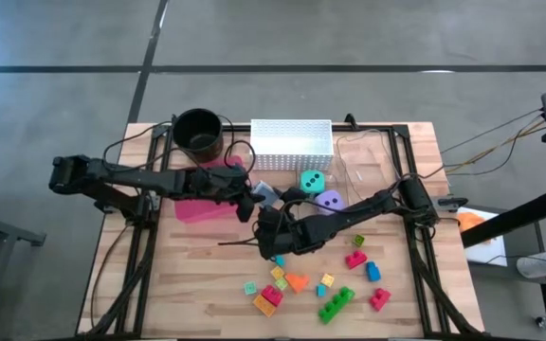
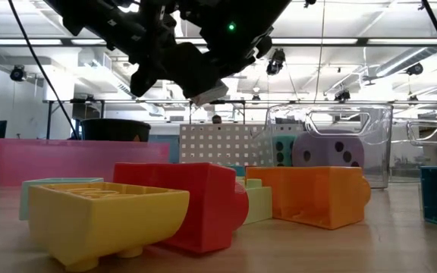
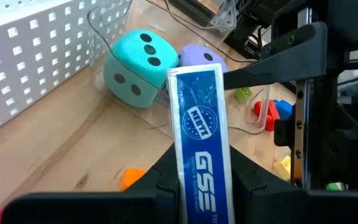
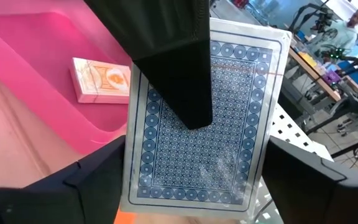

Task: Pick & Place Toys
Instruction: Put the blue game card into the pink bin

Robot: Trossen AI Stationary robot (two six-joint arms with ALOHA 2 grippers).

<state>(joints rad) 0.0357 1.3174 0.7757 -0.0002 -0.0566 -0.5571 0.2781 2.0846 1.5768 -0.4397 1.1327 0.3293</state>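
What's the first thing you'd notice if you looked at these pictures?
The left gripper and right gripper meet mid-table over one blue card pack; the left pinches its edge. Behind sit a teal die and purple die, well to the right of the pink tray holding another pack.

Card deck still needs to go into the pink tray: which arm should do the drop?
Left. The left hand is shut on the card deck and sits at the pink tray. The right hand is alongside, farther from it.
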